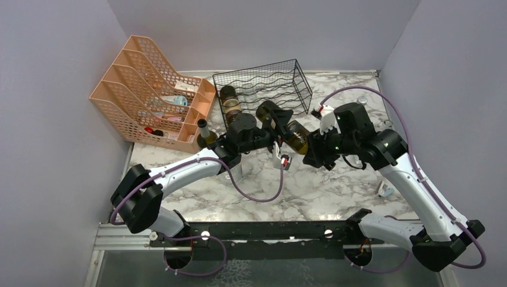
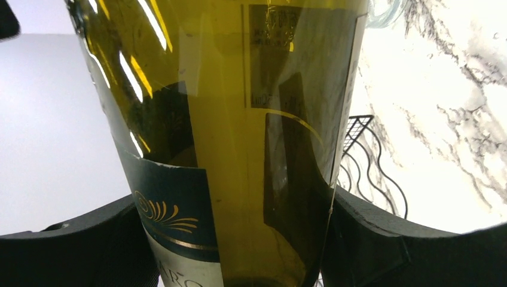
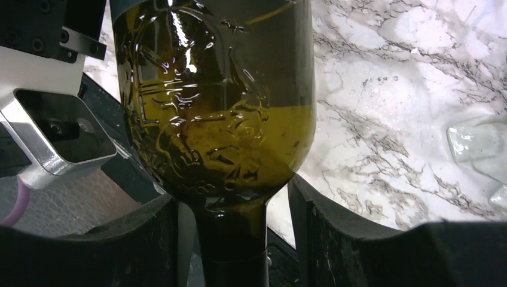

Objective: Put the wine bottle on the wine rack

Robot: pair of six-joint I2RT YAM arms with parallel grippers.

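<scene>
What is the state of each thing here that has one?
wine bottle: lifted, lying sideways between both grippers
left gripper: shut on its body
right gripper: astride its neck, grip unclear
racked bottle: lying in the wine rack
standing bottle: upright beside the organizer

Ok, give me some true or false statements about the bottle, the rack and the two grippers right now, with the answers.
1. The left gripper grips the wine bottle by its body. True.
2. The held bottle lies in the wine rack. False: both arms hold it above the table, in front of the rack.
3. The rack has nothing in it. False: a brown bottle lies at its left end.
4. The right gripper has its fingers on either side of the bottle's neck. True.
5. The orange organizer stands right of the rack. False: it stands to the left.
</scene>
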